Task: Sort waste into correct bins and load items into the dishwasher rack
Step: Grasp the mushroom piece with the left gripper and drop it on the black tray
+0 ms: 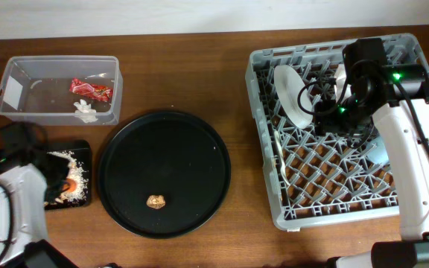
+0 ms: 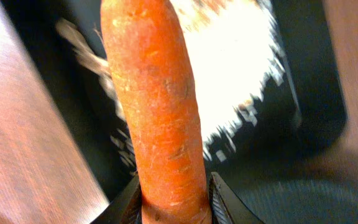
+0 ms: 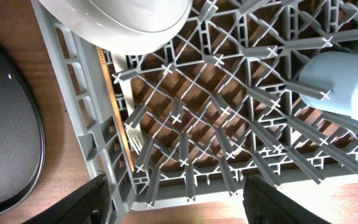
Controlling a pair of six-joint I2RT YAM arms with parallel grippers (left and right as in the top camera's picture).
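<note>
While the left pincer (image 2: 174, 200) clamps the carrot (image 2: 157, 106) by one end, long axis running 6 to 12 o'clock, the black tray (image 2: 316, 106) sits directly beneath; right pincer (image 3: 178, 193) gapes empty over rack (image 3: 73, 124).

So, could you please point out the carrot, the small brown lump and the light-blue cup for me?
orange carrot (image 2: 157, 106), left wrist view, middle of its body.
small brown lump (image 1: 156, 201), overhead view, its centre.
light-blue cup (image 3: 352, 76), right wrist view, its side wall.
</note>
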